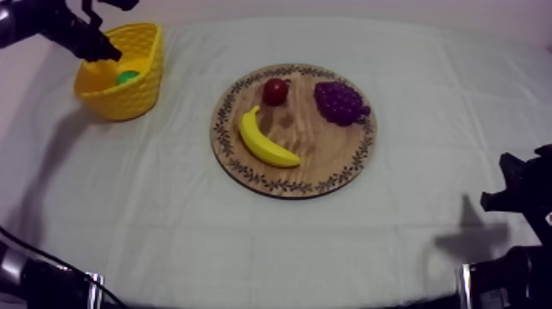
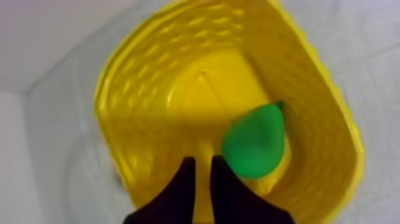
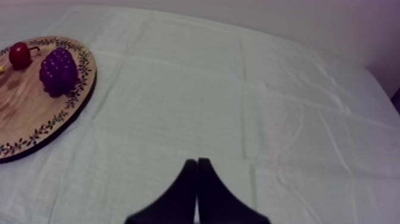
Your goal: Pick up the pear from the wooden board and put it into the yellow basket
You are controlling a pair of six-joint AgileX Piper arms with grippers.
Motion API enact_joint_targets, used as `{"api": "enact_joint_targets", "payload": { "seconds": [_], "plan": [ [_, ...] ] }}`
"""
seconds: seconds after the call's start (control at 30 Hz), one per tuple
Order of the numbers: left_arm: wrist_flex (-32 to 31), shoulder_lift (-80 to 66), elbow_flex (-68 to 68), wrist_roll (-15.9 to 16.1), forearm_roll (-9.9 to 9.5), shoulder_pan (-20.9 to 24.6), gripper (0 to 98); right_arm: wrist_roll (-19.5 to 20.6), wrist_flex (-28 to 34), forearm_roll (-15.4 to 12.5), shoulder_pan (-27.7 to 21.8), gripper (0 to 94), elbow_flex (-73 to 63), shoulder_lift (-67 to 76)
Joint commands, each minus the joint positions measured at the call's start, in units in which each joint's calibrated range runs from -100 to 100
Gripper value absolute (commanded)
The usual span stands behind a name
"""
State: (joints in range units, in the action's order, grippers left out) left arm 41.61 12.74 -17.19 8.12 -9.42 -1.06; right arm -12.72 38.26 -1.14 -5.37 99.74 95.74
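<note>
Grey-white cloth point(image 1: 427, 107) covers the table from edge to edge. On it, near the middle, lies a round wooden board point(image 1: 322, 146) with a patterned rim. A yellow basket point(image 1: 135, 92) stands well apart from the board, at the far left of the table. The left gripper point(image 2: 203, 161) hangs over the basket's opening, its two black fingers a narrow gap apart and holding nothing. The right gripper point(image 3: 197, 162) sits low over bare cloth, to the right of the board, with its fingers pressed together into a wedge and nothing between them. On the board, a banana point(image 1: 264, 141) lies at the left. A bunch of grapes point(image 1: 339, 102) rests near the far right rim. The green pear point(image 2: 255, 143) lies on the basket's floor against one wall, just beside the left fingertips. A small red fruit point(image 1: 275, 90) sits on the board, between the banana's tip and the grapes.
</note>
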Motion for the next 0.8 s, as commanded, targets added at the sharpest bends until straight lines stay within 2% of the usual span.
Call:
{"api": "enact_joint_targets", "payload": {
  "seconds": [0.0,0.07,0.27,0.5,0.77],
  "plan": [
    [-3.24,-10.79,-9.4,-1.48,-0.01,-0.13,1.6,0.02,-0.03,0.0,0.01,0.3,0.04,0.02],
    [-3.67,-16.73,-13.39,-2.4,-0.29,-0.48,0.8,0.01,-0.03,0.0,0.01,0.3,0.04,0.02],
    [-4.07,-33.92,-24.61,-7.65,-2.72,-2.74,0.1,0.03,-0.03,0.0,0.01,0.3,0.04,0.02],
    [-2.78,-53.46,-37.84,-12.83,-3.74,-4.35,0.0,0.0,-0.03,0.0,0.01,0.3,0.04,0.02],
    [-1.12,-75.42,-56.45,-17.06,-4.07,-5.39,0.0,0.0,-0.03,0.0,0.01,0.3,0.04,0.02]
  ]
}}
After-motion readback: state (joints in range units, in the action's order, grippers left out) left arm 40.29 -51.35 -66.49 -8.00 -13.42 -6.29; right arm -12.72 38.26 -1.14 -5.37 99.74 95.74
